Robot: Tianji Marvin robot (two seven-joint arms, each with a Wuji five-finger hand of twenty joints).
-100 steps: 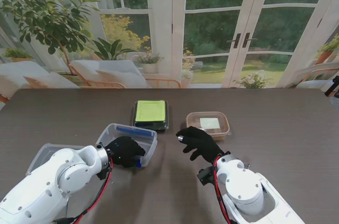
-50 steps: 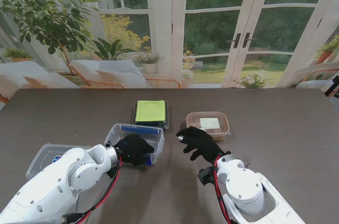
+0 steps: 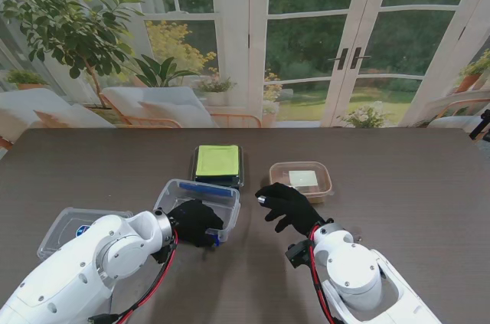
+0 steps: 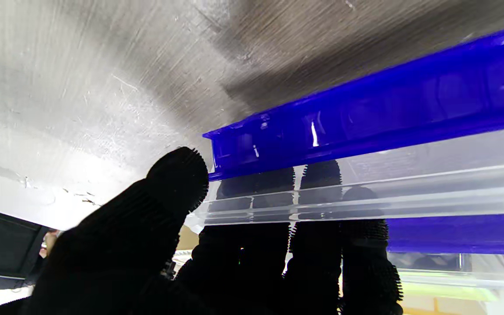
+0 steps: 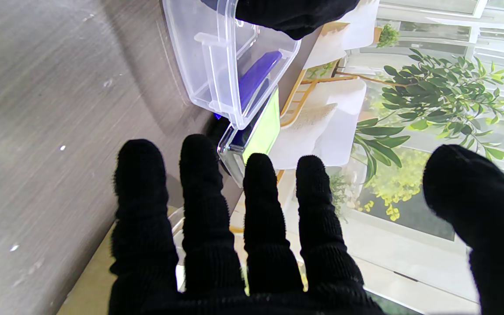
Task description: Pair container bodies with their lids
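Note:
My left hand (image 3: 193, 221) is wrapped around the near wall of a clear container body with blue clips (image 3: 200, 200), holding it just off the table near the middle. In the left wrist view my fingers (image 4: 317, 245) wrap over the clear rim beside a blue clip (image 4: 365, 113). The same container (image 5: 225, 57) shows in the right wrist view. A clear lid (image 3: 70, 226) lies flat at the left, partly behind my forearm. My right hand (image 3: 286, 206) hovers open, fingers spread, nearer to me than a tan container (image 3: 302, 179). A dark container with a lime-green top (image 3: 217, 164) sits farther from me.
The dark wood-grain table (image 3: 413, 186) stretches right. Behind its far edge stand glass doors, white chairs and a leafy plant (image 3: 69, 25).
My left hand has carried the clear container to the right, toward the table's middle, uncovering the clear lid at the left. The right hand has stayed where it was.

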